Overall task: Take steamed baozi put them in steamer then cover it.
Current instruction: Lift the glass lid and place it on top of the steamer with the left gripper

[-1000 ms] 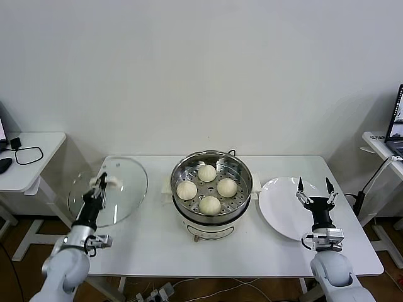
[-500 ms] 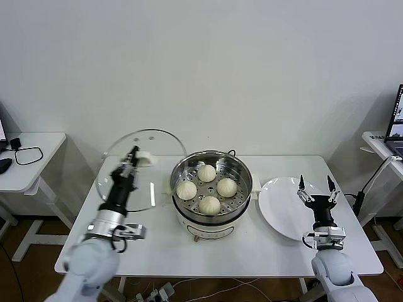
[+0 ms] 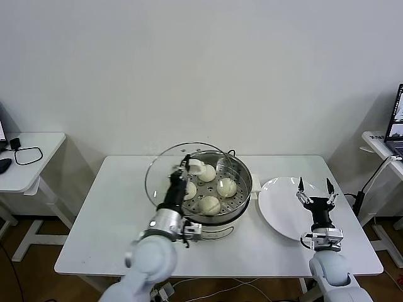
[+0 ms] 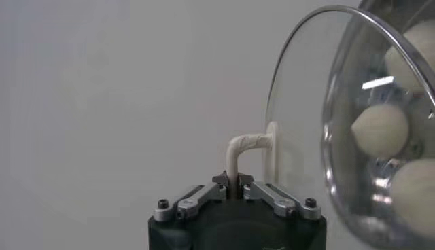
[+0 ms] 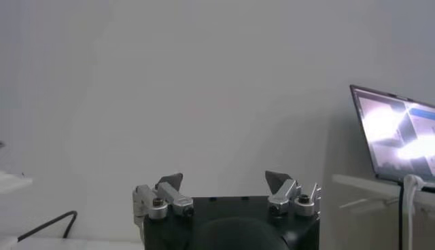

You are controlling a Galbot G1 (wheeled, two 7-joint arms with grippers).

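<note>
Gripping the cover (image 3: 182, 173) by its white handle, the left end effector (image 3: 184, 168) holds it roughly level above the steamer (image 3: 236, 207) on the counter (image 3: 119, 226), so it must move rightward and down; the right end effector (image 3: 314, 186) waits spread wide

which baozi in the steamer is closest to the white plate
The right-hand baozi, beside the steamer wall facing the white plate; the other three sit farther left.

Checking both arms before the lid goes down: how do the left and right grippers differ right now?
The left gripper is shut on the cover's white handle, holding it roughly level above the steamer; the right gripper is open and empty. Left is at the steamer; right waits over the white plate. Both point forward.
</note>
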